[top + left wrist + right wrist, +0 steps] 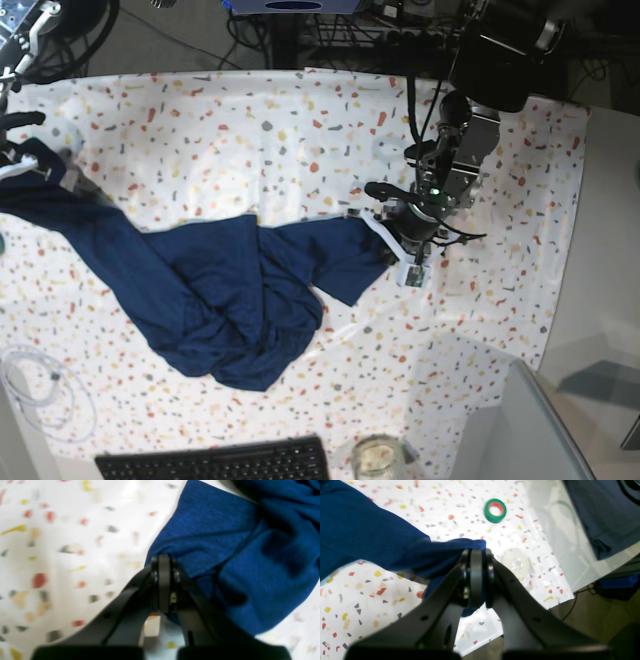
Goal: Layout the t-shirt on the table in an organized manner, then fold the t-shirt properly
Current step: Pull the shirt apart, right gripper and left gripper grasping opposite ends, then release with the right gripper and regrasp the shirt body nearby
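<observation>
The dark navy t-shirt (230, 290) lies stretched and bunched across the speckled table (300, 130), with a crumpled mass at its lower middle. My left gripper (385, 228) is shut on the shirt's right end; in the left wrist view the gripper (163, 560) pinches a fold of the blue fabric (225, 555) just above the table. My right gripper (35, 165) holds the shirt's far left end at the table's left edge. In the right wrist view that gripper (476, 552) is shut on a corner of the t-shirt (370, 535), lifted off the table (357, 600).
A green tape roll (495, 510) and a clear roll (516, 563) lie beyond my right gripper, near the table's edge. Another dark cloth (602, 517) rests on a grey surface. A keyboard (215, 462), a glass jar (375, 458) and a white cable coil (35, 385) sit along the front.
</observation>
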